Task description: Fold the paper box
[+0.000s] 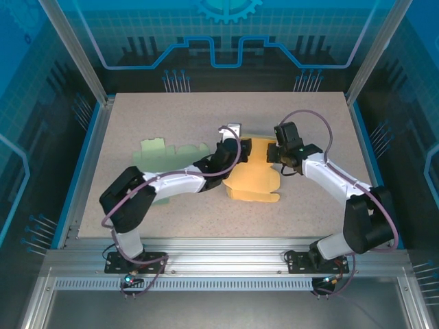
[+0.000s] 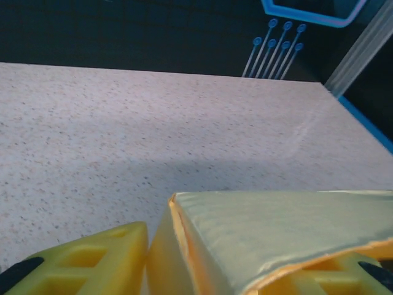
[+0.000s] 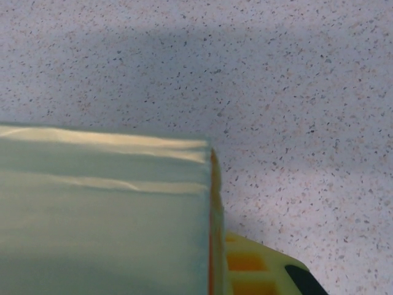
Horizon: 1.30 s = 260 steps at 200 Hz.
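Blue-lit enclosure panels (image 1: 226, 41) wall in your speckled beige table (image 1: 171, 116), and the yellow-orange paper box blank (image 1: 254, 181) lies about the middle of it, a little toward the right edge. Its near part is flat on the surface. Its far part is lifted where both arms meet it. Your left gripper (image 1: 228, 147) sits at the blank's far-left corner. In the left wrist view, the yellow fingers (image 2: 92, 258) stand on either side of a raised panel (image 2: 276, 233), pale on its face and orange along its edge, and they are opening around it. Your right gripper (image 1: 274, 152) is at the far-right corner. Its wrist view gives you one yellow finger (image 3: 258, 270) right against the panel's orange edge, while the paper hides the other, so you cannot tell whether that claw is clenched. You seem to be in an early fold, standing the far wall up. Next you will likely need to swing that panel toward the near edge of the table with both wrists together, keeping the crease straight so the paper does not buckle or slip. The box is not yet a container and nothing lies in it. A pale green flat card blank (image 1: 164, 152) rests toward the left edge, partly under your left arm, apart from the yellow one.
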### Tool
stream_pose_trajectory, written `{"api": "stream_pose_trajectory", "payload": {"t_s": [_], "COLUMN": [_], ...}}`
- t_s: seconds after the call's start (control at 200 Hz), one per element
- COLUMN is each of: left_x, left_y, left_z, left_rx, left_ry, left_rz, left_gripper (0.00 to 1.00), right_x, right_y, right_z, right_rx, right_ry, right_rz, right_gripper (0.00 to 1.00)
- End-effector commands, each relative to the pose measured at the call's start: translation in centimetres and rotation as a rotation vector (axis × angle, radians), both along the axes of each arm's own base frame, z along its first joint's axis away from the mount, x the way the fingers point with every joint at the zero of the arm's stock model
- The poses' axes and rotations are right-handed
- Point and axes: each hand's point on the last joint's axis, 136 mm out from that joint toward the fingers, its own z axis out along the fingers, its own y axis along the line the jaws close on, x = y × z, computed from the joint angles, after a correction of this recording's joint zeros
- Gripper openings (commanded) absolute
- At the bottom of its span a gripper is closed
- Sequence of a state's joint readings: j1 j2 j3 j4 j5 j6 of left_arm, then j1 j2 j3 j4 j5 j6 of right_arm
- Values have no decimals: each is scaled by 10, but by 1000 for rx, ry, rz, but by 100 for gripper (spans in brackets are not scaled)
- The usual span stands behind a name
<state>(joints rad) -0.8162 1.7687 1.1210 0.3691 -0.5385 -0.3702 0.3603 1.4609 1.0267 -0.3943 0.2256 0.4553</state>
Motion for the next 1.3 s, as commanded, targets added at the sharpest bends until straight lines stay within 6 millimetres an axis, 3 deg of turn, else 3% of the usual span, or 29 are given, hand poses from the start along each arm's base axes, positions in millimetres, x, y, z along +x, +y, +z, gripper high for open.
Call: {"api": "stream_pose_trajectory", "payload": {"t_s": [0.0,0.15,0.36,0.6,0.946,1.141,1.296], "left_x": [-25,-47,-82,-93,-89,-91,-90], "left_y": [-8,0,-7,15,55,75,83], "left_z": [13,16,22,33,30,33,36], "left_rx": [-71,-74,-148,-134,-176,-176,-170], "left_ry": [74,144,224,229,232,211,196], "left_rz": [-113,-163,-305,-282,-197,-155,-140], "left_gripper": [51,56,79,88,89,89,89], "right_x": [-25,-38,-55,-65,-35,-20,-11], "right_y": [2,-1,-9,4,6,-25,-24], "right_z": [-7,-5,-13,-36,-86,-109,-131], "right_rx": [-5,-38,-93,-96,-180,-482,-631], "right_ry": [139,216,321,503,669,754,800], "right_rz": [10,27,49,182,219,157,184], "right_gripper": [0,0,0,0,0,0,0]}}
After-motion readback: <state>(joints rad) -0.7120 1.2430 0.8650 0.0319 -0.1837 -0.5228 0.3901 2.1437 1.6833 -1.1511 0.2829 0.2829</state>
